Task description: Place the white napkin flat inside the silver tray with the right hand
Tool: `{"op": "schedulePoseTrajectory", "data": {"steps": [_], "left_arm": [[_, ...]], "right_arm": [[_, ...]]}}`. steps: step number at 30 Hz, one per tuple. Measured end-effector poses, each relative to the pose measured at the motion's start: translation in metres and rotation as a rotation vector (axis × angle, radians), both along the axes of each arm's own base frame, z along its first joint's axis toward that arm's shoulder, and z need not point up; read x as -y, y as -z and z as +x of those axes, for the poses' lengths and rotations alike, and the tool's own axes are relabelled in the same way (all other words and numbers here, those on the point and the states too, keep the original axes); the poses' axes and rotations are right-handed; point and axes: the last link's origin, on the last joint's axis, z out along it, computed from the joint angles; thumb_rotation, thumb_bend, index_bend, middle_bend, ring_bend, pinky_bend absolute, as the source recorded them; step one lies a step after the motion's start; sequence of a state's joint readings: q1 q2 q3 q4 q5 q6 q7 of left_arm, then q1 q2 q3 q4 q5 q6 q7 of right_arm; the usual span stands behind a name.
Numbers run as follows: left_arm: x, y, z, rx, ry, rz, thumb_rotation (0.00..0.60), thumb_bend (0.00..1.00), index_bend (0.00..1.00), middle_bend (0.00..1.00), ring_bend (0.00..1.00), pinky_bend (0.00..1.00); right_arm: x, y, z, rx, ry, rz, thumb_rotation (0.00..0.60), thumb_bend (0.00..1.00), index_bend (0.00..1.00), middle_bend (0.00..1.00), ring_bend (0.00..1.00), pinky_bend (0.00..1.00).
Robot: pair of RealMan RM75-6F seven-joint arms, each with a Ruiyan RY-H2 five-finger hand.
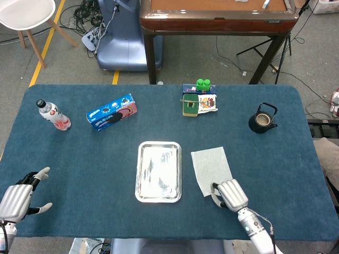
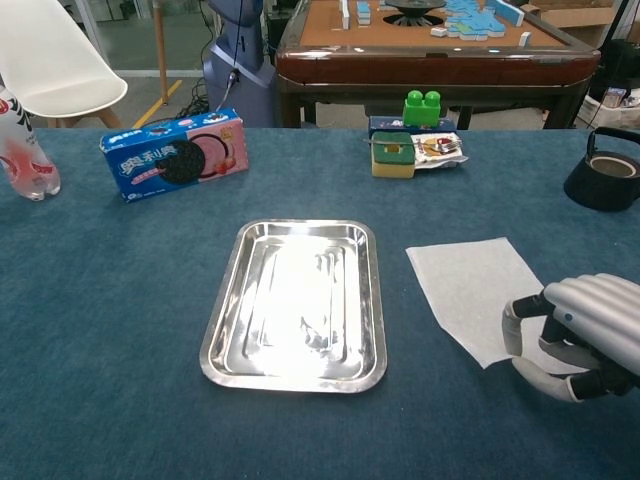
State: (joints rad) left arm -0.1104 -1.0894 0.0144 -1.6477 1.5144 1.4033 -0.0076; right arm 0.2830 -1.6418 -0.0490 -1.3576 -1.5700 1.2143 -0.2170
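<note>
- Right hand [image 2: 575, 335] sits at the near edge of the white napkin [image 2: 470, 292], fingers curled down over the paper's edge with the thumb underneath; I judge it has the edge pinched, though the contact itself is hidden by the knuckles.
- Apart from that edge the napkin lies flat on the blue table [image 1: 79, 153], just to the right of the silver tray [image 2: 295, 305] and not touching it. The tray holds nothing.
- Left hand [image 1: 18, 196] rests at the near left edge, fingers spread and holding nothing, well clear of the work.
- My read of the step: securing the edge before lifting and carrying left.
- To do it well, I'd confirm the pinch holds before raising, since thin paper slips out of these fingers easily.
- I'd lift only enough for the sheet to clear the tray's rim, and move slowly so it trails without folding under itself.
- I'd lay the far, free edge down inside the tray first, then lower the held edge so the sheet ends up flat.
- Risk to watch: the napkin looks nearly as wide as the tray's floor, so a skewed approach could leave an edge riding on the rim.
</note>
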Motion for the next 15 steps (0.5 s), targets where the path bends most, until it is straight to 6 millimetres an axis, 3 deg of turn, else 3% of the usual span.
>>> {"op": "schedulePoseTrajectory", "data": {"steps": [15], "left_arm": [[0.001,-0.002,0.001,0.002,0.005,0.008,0.600,0.01,0.13,0.30,0.18,0.34]], "right_arm": [[0.012,-0.015,0.020,0.046,-0.001,-0.108,0.600,0.49,0.57,1.00,1.00,1.00]]}}
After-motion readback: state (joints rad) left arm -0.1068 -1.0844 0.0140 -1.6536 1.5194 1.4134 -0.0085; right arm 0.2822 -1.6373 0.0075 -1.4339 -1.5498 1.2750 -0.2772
